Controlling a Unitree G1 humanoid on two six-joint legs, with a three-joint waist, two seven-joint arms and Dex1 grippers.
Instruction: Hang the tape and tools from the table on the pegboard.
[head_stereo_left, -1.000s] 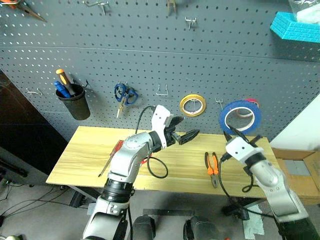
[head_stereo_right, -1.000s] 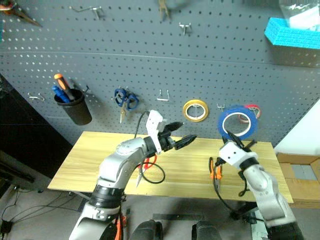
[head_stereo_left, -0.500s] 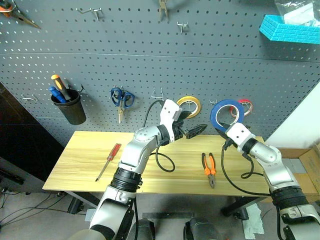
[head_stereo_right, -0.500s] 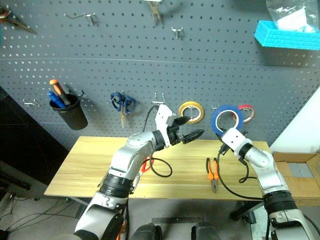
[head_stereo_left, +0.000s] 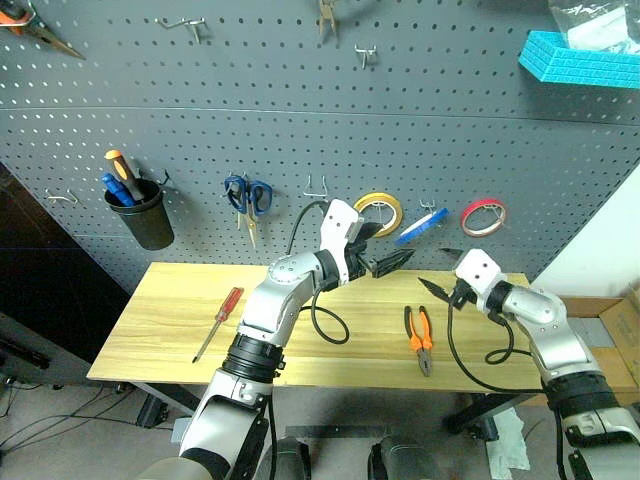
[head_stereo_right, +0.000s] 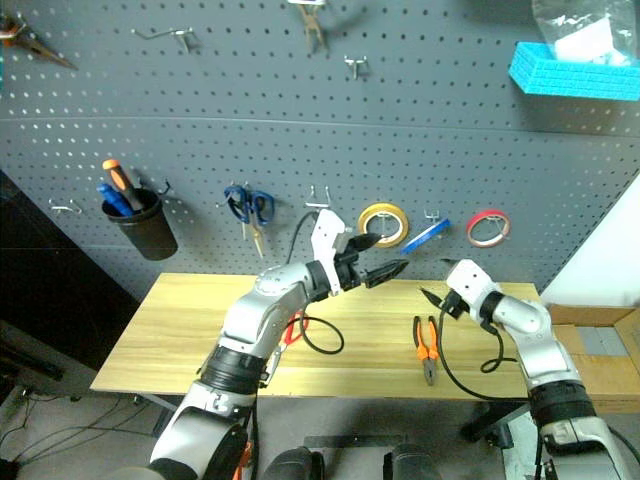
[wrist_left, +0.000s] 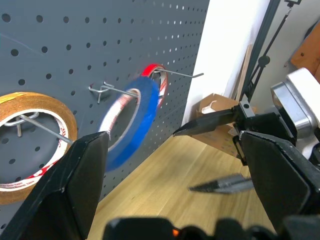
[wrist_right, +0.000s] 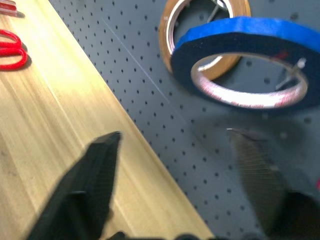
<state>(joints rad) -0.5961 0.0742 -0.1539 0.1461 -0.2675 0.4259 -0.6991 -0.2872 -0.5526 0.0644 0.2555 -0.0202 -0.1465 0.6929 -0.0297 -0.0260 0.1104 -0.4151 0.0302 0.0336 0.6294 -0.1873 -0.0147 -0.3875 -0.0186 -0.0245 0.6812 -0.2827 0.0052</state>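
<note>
Right gripper spread wide, holding nothing, just below blue tape swinging tilted on pegboard hook. Left gripper open, empty, beside yellow roll. Pliers on table below tape; red roll beyond.

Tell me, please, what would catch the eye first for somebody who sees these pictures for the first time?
The blue tape hangs tilted on a hook of the pegboard, between the yellow roll and the red roll. Just below it, the right gripper is open, holding nothing. Orange pliers lie on the table.
</note>
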